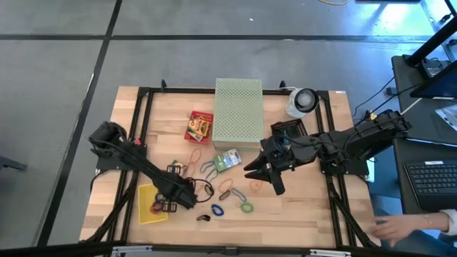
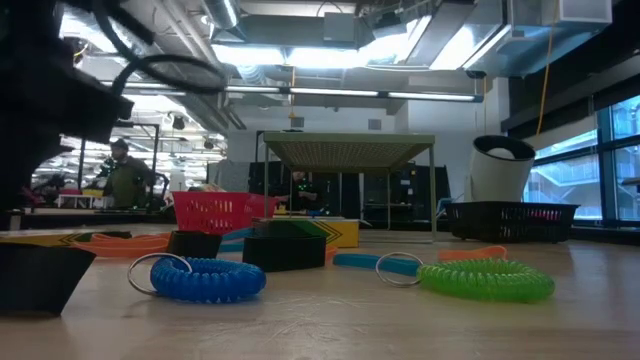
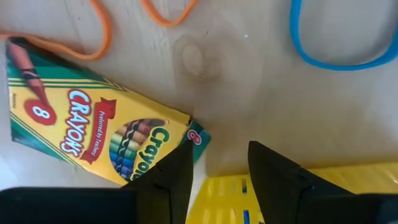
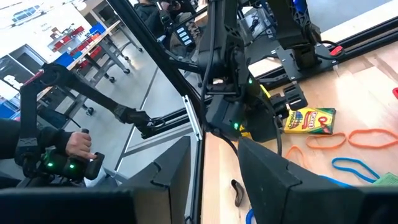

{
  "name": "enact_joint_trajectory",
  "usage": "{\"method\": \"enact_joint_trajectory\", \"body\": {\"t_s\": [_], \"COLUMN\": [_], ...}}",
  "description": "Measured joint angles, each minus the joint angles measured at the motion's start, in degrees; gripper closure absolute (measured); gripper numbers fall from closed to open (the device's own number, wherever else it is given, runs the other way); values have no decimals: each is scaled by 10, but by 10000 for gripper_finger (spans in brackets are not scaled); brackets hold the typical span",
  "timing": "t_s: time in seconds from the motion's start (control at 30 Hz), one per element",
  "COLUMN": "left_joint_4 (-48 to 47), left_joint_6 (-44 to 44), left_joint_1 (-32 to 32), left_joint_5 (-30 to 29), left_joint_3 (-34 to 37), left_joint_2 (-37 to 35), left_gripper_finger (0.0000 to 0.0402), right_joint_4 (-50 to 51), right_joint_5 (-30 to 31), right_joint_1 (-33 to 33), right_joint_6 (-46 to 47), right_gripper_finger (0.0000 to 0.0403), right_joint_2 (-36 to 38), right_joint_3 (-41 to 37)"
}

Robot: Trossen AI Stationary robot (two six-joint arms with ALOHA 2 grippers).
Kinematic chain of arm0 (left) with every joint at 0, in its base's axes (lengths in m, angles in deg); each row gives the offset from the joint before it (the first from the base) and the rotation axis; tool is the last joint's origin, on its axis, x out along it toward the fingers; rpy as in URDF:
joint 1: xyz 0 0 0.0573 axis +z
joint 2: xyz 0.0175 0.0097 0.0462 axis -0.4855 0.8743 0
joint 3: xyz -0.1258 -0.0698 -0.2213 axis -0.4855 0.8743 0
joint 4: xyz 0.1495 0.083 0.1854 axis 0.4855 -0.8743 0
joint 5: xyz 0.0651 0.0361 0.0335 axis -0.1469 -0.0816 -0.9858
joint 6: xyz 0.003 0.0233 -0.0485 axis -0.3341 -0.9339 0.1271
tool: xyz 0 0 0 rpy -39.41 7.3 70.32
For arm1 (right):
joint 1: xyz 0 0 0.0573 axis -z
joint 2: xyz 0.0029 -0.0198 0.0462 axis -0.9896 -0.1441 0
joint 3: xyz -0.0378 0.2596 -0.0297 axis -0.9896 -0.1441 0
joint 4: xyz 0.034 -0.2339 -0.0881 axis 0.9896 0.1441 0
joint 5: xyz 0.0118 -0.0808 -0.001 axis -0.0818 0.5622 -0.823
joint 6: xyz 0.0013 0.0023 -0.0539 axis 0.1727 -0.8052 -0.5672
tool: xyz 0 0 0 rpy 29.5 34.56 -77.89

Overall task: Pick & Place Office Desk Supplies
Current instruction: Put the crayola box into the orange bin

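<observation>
My left gripper point(image 1: 187, 194) hovers over yellow tray point(image 1: 148, 207), fingers point(image 3: 168, 180) parted, empty; crayon box point(image 3: 93, 124) lies on worktop point(image 1: 300, 207) just beside tray. I judge release step; next needs fresh pick among loose bands point(image 1: 246, 208). My right gripper point(image 1: 265, 177) waits mid-worktop, fingers apart, holding nothing.

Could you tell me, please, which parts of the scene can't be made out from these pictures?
- Yellow tray: its contents are too small in the high view, and the left gripper cuts it off in the left wrist view.
- Crayon box: one corner hidden behind a finger in the left wrist view.
- Black basket: partly covered by the right arm.
</observation>
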Motion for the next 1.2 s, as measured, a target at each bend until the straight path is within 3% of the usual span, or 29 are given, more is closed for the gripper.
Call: {"method": "enact_joint_trajectory", "body": {"t_s": [0.6, 0.77, 0.97, 1.2], "left_joint_4": [-15, -15, -16, -20], "left_joint_6": [4, -4, -9, -4], "left_joint_1": [0, 0, 1, 14], "left_joint_5": [-21, -37, -53, -49], "left_joint_3": [-2, -1, 0, 0], "left_joint_2": [46, 46, 47, 46], "left_gripper_finger": [269, 307, 387, 400], "right_joint_4": [0, 0, 0, 0], "right_joint_5": [-1, -1, 0, 0], "right_joint_1": [-8, -8, -8, -8], "right_joint_6": [1, 0, -4, -6], "right_gripper_finger": [268, 268, 268, 268], "right_joint_2": [0, 0, 0, 0], "right_joint_3": [0, 0, 0, 0]}}
